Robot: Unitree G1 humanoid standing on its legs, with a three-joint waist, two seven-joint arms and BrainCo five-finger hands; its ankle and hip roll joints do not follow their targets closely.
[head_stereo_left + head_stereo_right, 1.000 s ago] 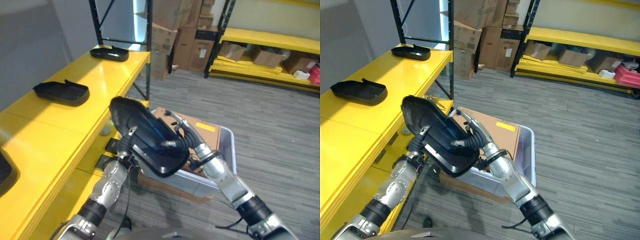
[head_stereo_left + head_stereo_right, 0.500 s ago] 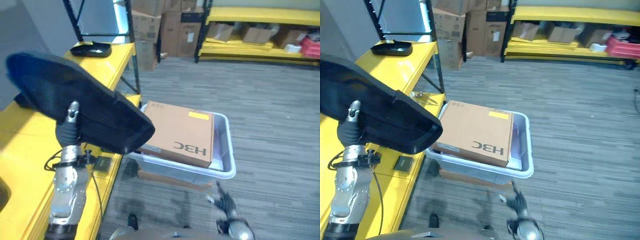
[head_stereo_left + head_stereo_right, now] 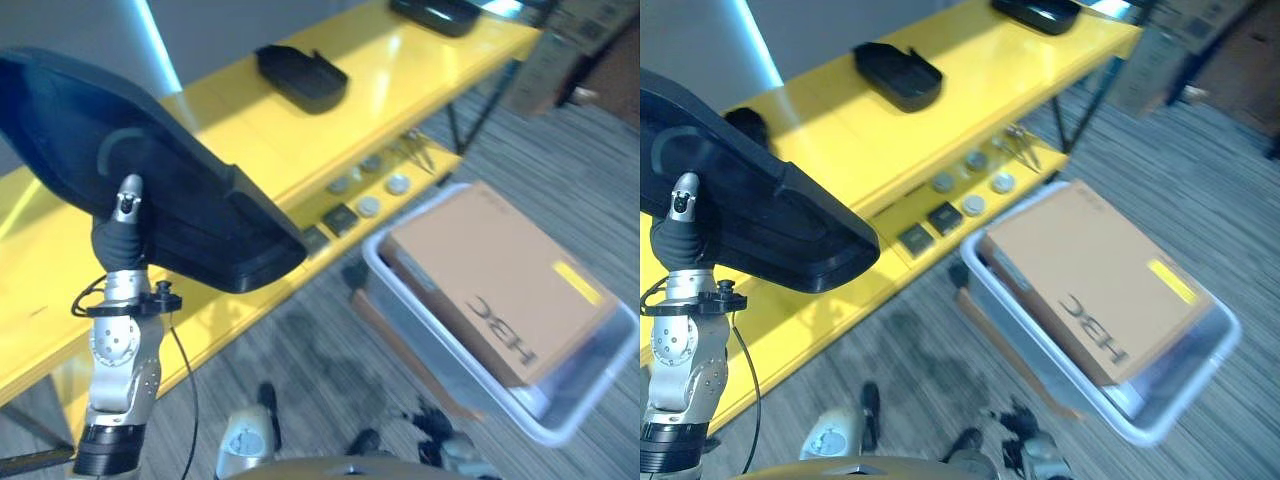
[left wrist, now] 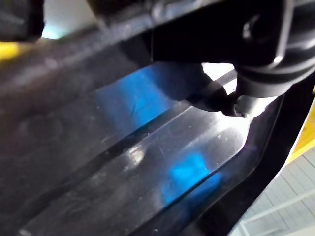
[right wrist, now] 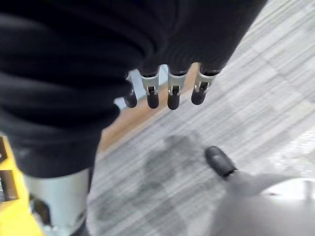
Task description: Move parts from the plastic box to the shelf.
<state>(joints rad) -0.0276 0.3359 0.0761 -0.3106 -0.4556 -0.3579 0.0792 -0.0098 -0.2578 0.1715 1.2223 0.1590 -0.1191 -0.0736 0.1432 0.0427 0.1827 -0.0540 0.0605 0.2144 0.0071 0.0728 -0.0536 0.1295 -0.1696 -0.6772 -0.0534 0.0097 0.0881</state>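
The left hand (image 3: 121, 232) is holding the big black part (image 3: 150, 195) aloft, its fingers clamped on it from beneath, long axis running left-to-right over the near edge of the yellow shelf (image 3: 300, 130), while the right hand (image 5: 162, 93) is hanging low with fingers relaxed and apart, close beside the plastic box (image 3: 440, 370).

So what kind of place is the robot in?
Probably a warehouse or workshop storeroom. There's a long yellow shelf with black plastic parts on it, and a grey plastic box on the carpet holding a cardboard box.
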